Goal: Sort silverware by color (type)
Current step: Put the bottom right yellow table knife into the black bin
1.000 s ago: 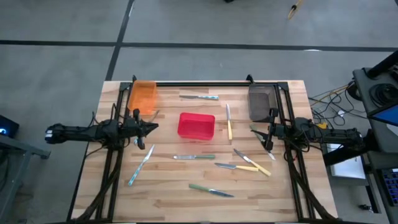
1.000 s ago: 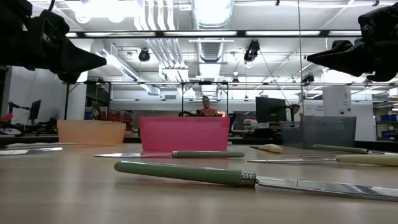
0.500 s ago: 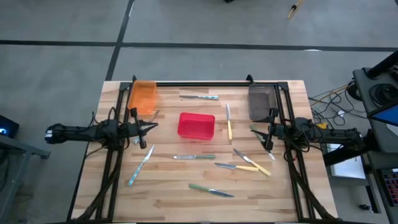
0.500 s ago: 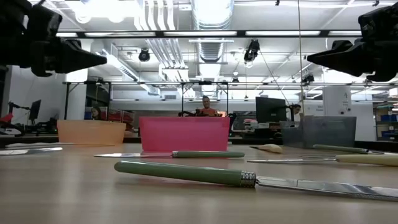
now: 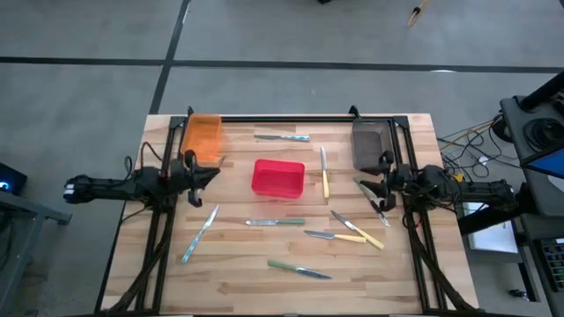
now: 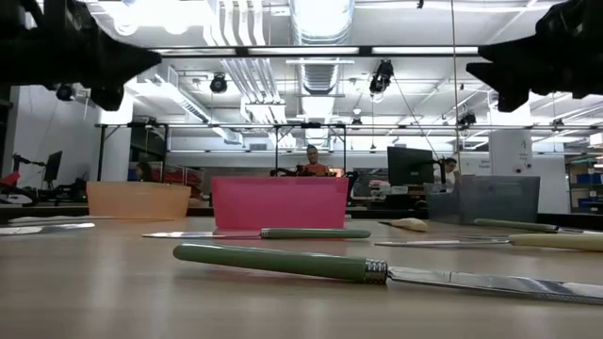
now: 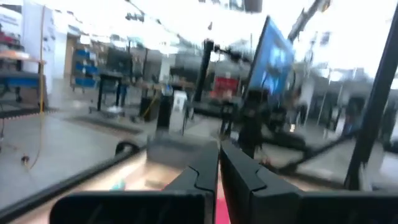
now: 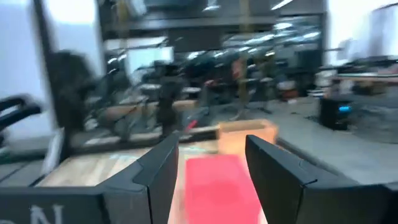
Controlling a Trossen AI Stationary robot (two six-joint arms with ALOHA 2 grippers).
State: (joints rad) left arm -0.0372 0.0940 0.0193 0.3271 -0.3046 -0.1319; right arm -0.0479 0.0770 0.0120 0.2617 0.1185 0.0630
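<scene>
Both arms hover empty, left gripper (image 5: 211, 171) pinched closed, right gripper (image 5: 363, 187) parted; it should descend squarely over the green-handled utensil (image 5: 369, 195) at its six o'clock.

In our low view the green-handled knife (image 6: 377, 270) runs off the picture's right edge, blade tip unseen, and the red bin (image 6: 279, 203) hides whatever lies behind it. Both wrist views blur the room; the utensil (image 5: 375, 210) near the right gripper (image 5: 373, 181) is partly covered.
</scene>
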